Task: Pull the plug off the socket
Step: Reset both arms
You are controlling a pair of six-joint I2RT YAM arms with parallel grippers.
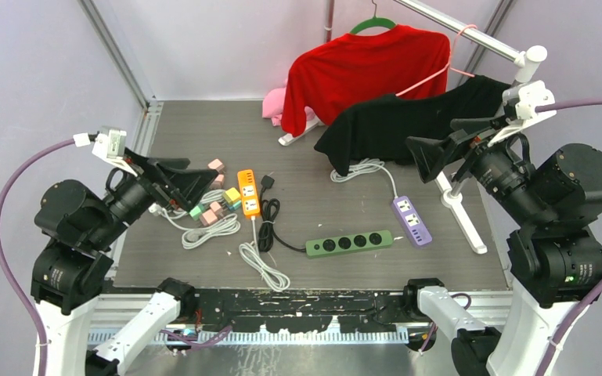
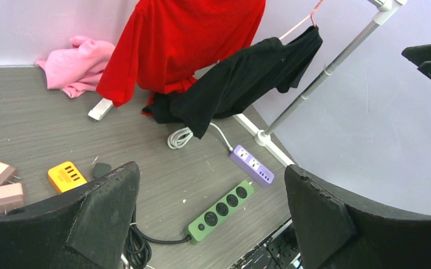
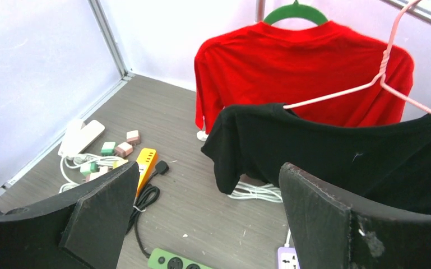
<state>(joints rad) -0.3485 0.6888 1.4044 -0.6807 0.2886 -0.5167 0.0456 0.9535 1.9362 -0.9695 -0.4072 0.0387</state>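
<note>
Several small cube plugs, pink (image 1: 216, 165), yellow (image 1: 232, 194) and green (image 1: 196, 211), lie on the table among white cable left of the orange socket strip (image 1: 248, 193). None shows as seated in a socket. A black plug (image 1: 267, 182) lies loose beside the orange strip, its cord running to the green socket strip (image 1: 349, 242). My left gripper (image 1: 200, 174) hangs open above the cube plugs, holding nothing. Over the far right of the table, my right gripper (image 1: 437, 141) is raised and open in front of the black shirt. The wrist views show the left gripper (image 2: 212, 168) and the right gripper (image 3: 210, 166) spread wide.
A purple socket strip (image 1: 412, 220) with coiled white cable lies at the right. A white socket strip (image 3: 81, 137) rests by the left wall. A clothes rail (image 1: 458, 202) carries a red shirt (image 1: 364, 66) and a black shirt (image 1: 407, 125). Pink cloth (image 2: 78, 61) lies at the back.
</note>
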